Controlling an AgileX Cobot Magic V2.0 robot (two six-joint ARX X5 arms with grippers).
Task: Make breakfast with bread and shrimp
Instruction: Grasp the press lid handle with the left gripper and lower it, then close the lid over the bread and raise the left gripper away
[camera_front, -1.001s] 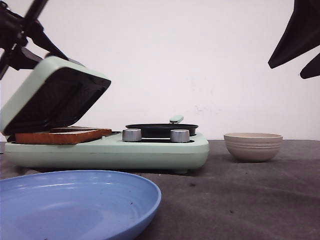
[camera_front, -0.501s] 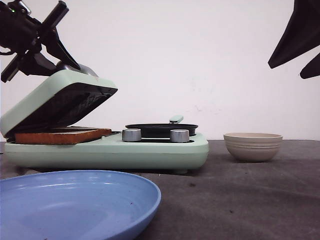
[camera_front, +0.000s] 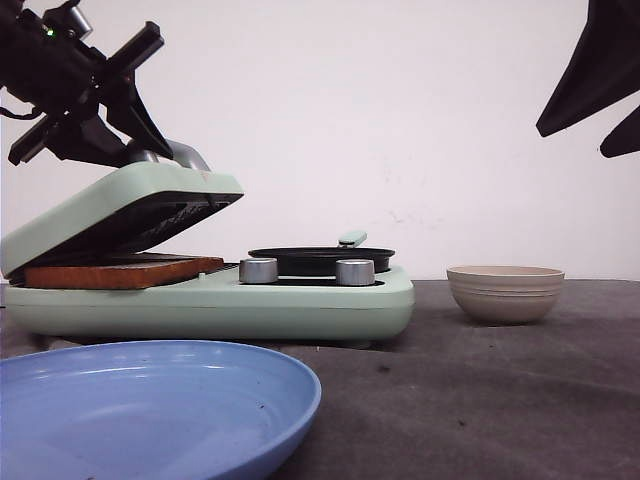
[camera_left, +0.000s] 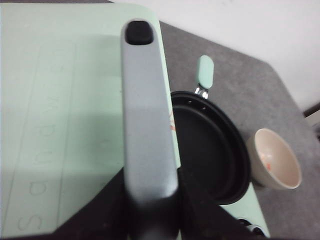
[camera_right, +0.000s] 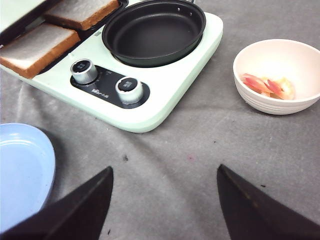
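Two square white bread slices (camera_right: 55, 27) with orange-brown crusts lie on the mint-green press's plate, left of frame; the left gripper (camera_front: 135, 120) pinches the grey lid handle (camera_left: 145, 125), lid half-down for toasting. Right gripper (camera_right: 162, 210) hangs spread wide.

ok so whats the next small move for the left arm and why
Probably ease the mint-green hinged lid further down until it shuts. The left claw is at the grey lid handle, the lid hangs partly open, and the two white bread slices with brown crusts already lie on the plate under it.
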